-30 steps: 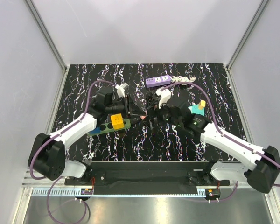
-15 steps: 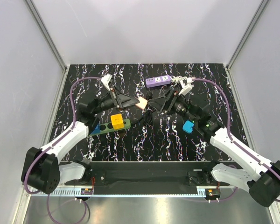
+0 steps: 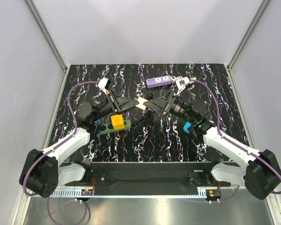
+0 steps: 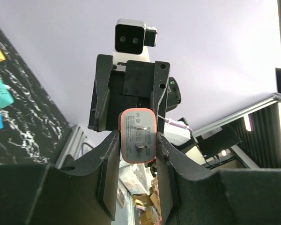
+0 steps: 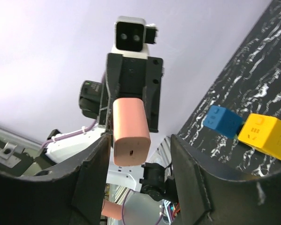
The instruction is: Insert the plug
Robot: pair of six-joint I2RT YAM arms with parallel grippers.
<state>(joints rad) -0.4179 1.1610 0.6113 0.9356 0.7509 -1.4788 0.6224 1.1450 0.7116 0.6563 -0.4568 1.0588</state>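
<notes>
The table (image 3: 131, 147) has a black surface with thin white and violet veins, like marble. Plain pale grey walls (image 3: 145, 33) stand on three sides of it, and slanted aluminium posts (image 3: 47, 35) mark the far corners. A metal rail with cables runs along the near edge, where both arms are fixed.

The two arms meet above the middle of the table, tip against tip. The left gripper (image 4: 137, 143) is closed on the pink charger plug (image 5: 129, 125) and holds it in the air by its two flat sides. The face with the two metal pins looks back to the left wrist camera, and the rounded back end points to the right arm. The right gripper (image 5: 139, 140) is open. Its fingers (image 5: 91, 173) stand on either side of the plug's back end with a gap on each side, so they do not hold it.

The purple power strip (image 3: 159, 81) lies flat at the far side of the table, a little right of centre and well apart from the plug. A green power strip (image 3: 125, 124) lies left of centre, below the left arm, with a yellow cube adapter (image 3: 117, 120) sitting in it. A teal block (image 3: 188, 127) is on the right, near the right arm.
</notes>
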